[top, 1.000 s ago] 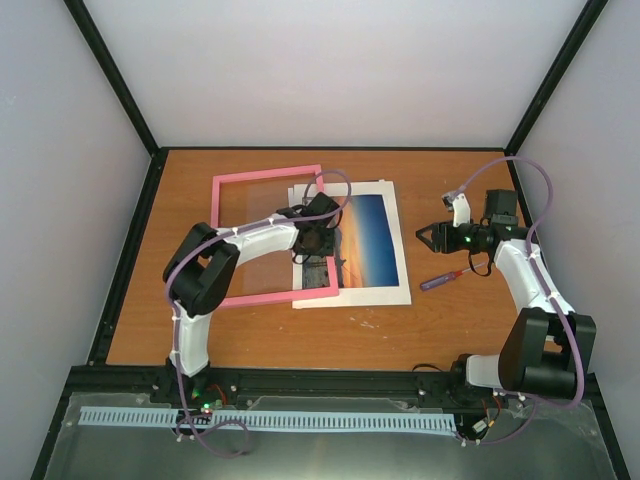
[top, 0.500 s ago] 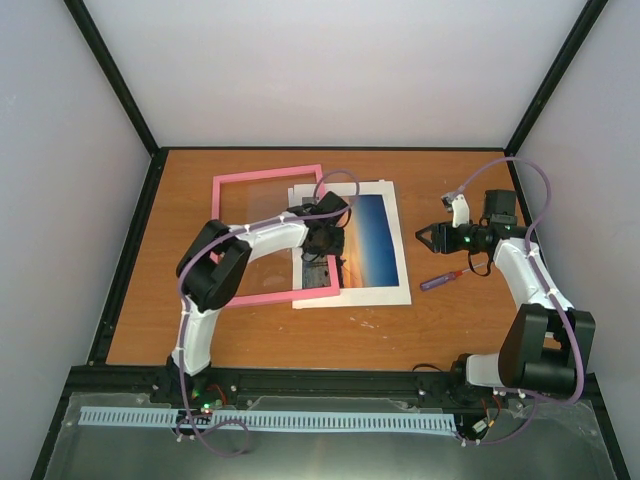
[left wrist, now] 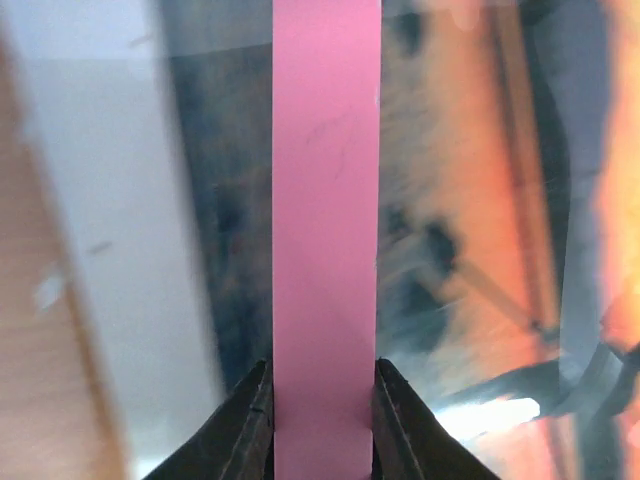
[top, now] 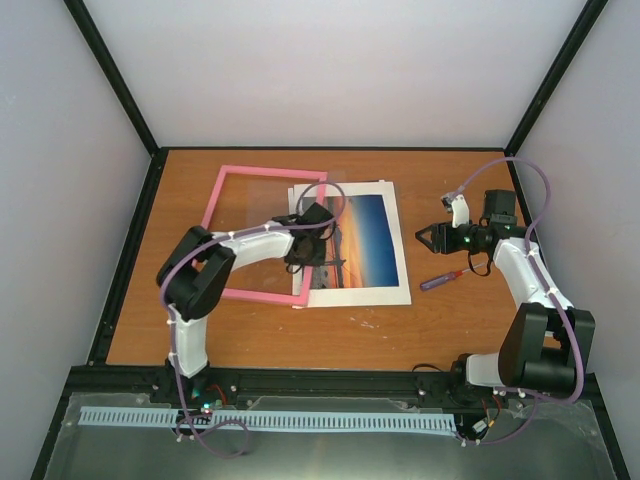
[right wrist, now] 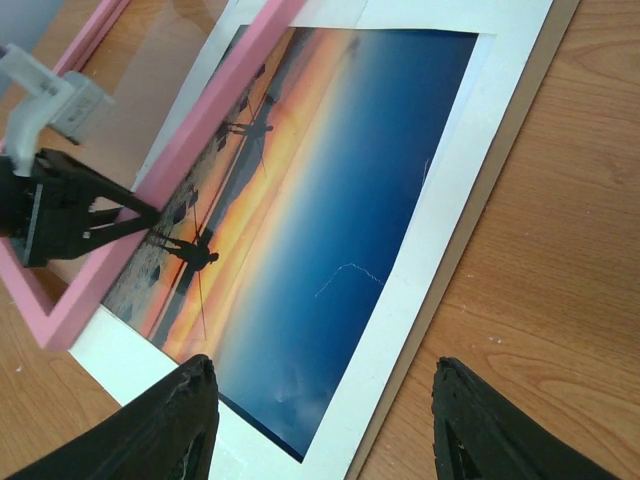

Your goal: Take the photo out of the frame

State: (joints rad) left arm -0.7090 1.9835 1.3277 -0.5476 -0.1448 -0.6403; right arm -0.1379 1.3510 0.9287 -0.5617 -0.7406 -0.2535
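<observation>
The pink frame lies tilted at the table's left-centre, its right rail over the left edge of the photo. The photo is a sunset print that lies flat on a white sheet. My left gripper is shut on the frame's right rail. In the left wrist view, the pink rail fills the gap between the fingertips. My right gripper hangs open to the right of the photo. Its wrist view shows the photo below and the frame beyond it, with nothing between its fingers.
A small purple-handled screwdriver lies on the wood right of the white sheet. A brown board edge shows under the sheet. Black rails and grey walls close in the table on three sides.
My left gripper has closed on the frame's right rail. The frame has swung left and turned, uncovering more of the photo's left side. The right arm has stayed still.
</observation>
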